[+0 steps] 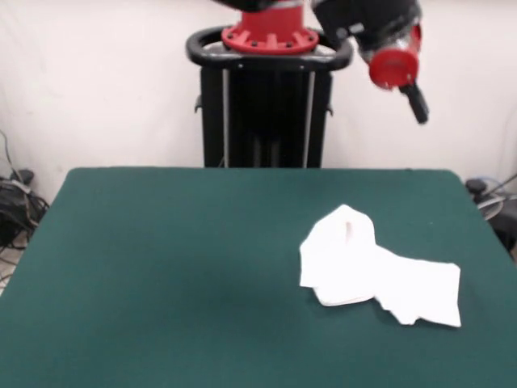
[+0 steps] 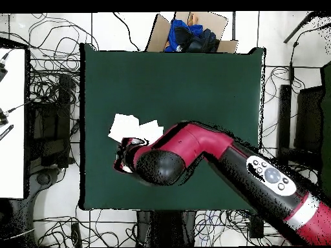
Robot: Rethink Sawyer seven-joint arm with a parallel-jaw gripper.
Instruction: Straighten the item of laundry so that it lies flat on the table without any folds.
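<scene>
The shirt [image 1: 380, 271] shows plain white, no print visible. The surface [image 1: 178, 267] under it is a flat dark green. The arm [image 2: 213, 145] is red with black sections. A cardboard box [image 2: 191, 29] holds blue and black cloth.

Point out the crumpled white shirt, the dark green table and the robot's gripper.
crumpled white shirt [image 1: 355, 263]: front view, middle of the bunched cloth.
dark green table [image 1: 178, 267]: front view, bare top.
gripper [image 1: 417, 103]: front view, black tip raised above the table.

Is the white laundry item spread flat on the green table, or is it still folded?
Neither. The laundry item lies bunched on the table, with a raised hump and overlapping layers; no print shows.
</scene>
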